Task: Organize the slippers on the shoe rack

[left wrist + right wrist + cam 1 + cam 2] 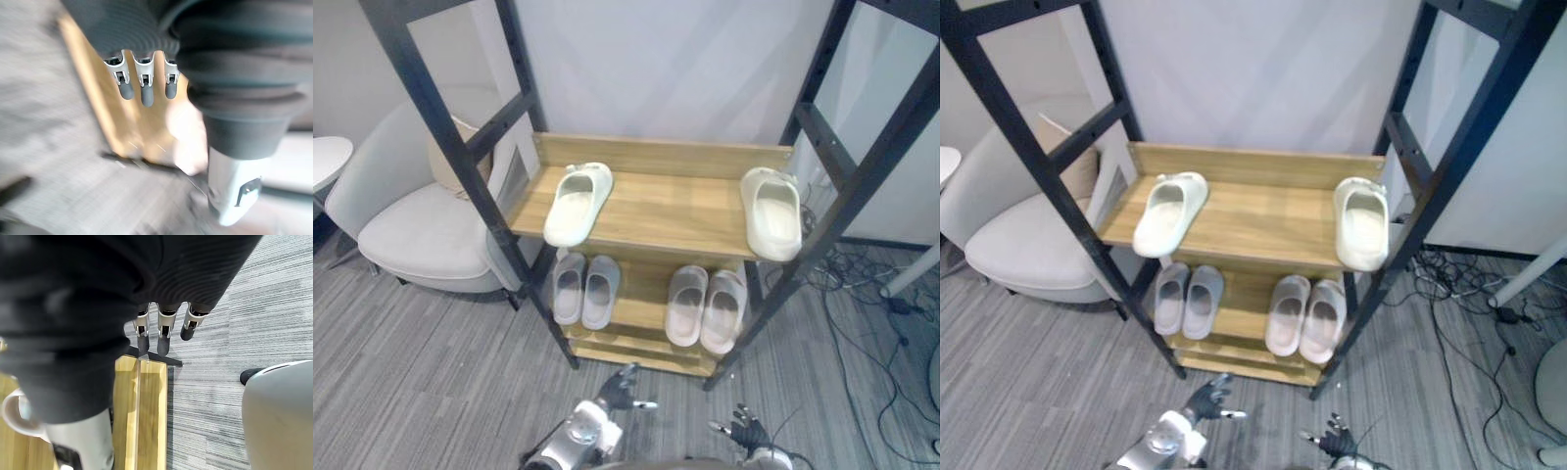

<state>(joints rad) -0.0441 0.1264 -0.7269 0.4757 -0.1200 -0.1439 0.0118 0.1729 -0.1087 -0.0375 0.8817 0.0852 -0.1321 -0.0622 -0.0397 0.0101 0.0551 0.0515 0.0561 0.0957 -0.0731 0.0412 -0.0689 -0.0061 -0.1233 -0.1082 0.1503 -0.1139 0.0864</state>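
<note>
— Hands first: where are they?
— Low in front of the shoe rack [656, 157], over the grey carpet [431, 372]. The left hand [622, 387] and right hand [744, 428] both have straight, spread fingers and hold nothing.
— And the slippers?
— The left cream slipper [578, 203] lies askew at the upper shelf's left end. The right cream slipper [772, 212] is at the right end, well apart from it. Below them, the left grey pair [570, 286] and right grey pair [687, 305] each sit side by side.
— Do the wrist views add anything?
— The right wrist view shows a wooden board [146, 421] of the rack just past the fingers. The eye views show a pale armchair [421, 230] left of the rack
</note>
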